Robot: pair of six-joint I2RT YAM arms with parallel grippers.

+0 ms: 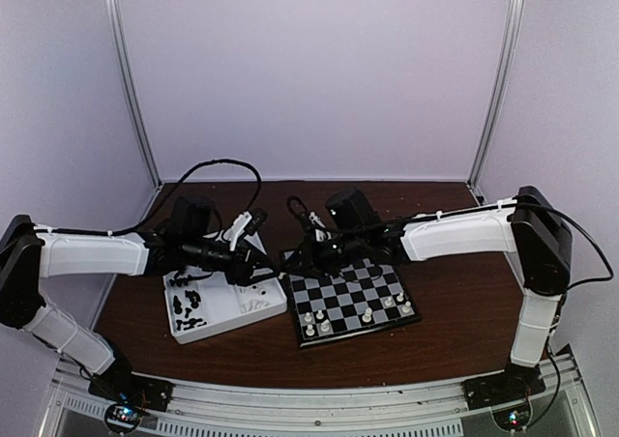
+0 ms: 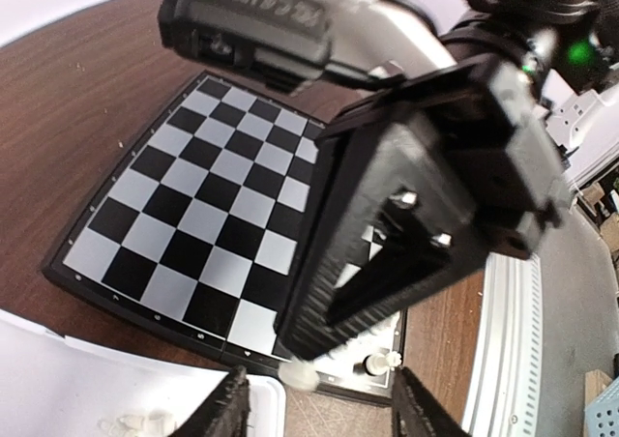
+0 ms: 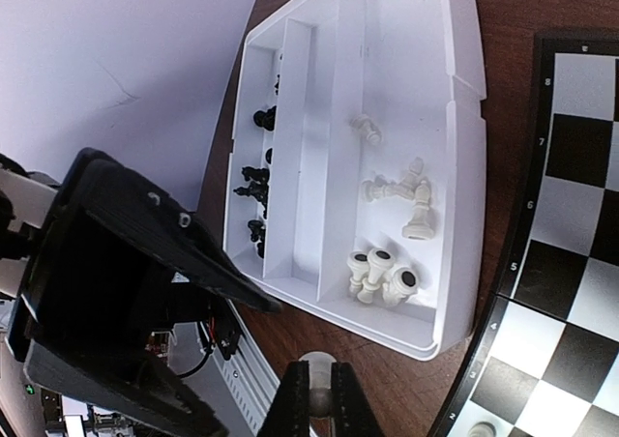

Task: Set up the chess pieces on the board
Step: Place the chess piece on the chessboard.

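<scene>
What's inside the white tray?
In the white tray, cream-white chess pieces lie in the wide compartment and black ones in a narrow side one. From above, the left arm covers the tray's far end, hiding that part.

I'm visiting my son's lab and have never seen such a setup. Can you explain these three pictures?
These are two white-and-black robot arms, left and right, bolted to a brown wooden table. The wide picture looks down from above; the other two come from cameras on the wrists. On the table lie a small black-and-grey chequered chessboard with a few cream-white plastic pieces, and a white compartment tray holding more pieces of both colours. The right gripper is pinched shut on one cream-white piece; the left gripper is open, holding nothing.
</scene>
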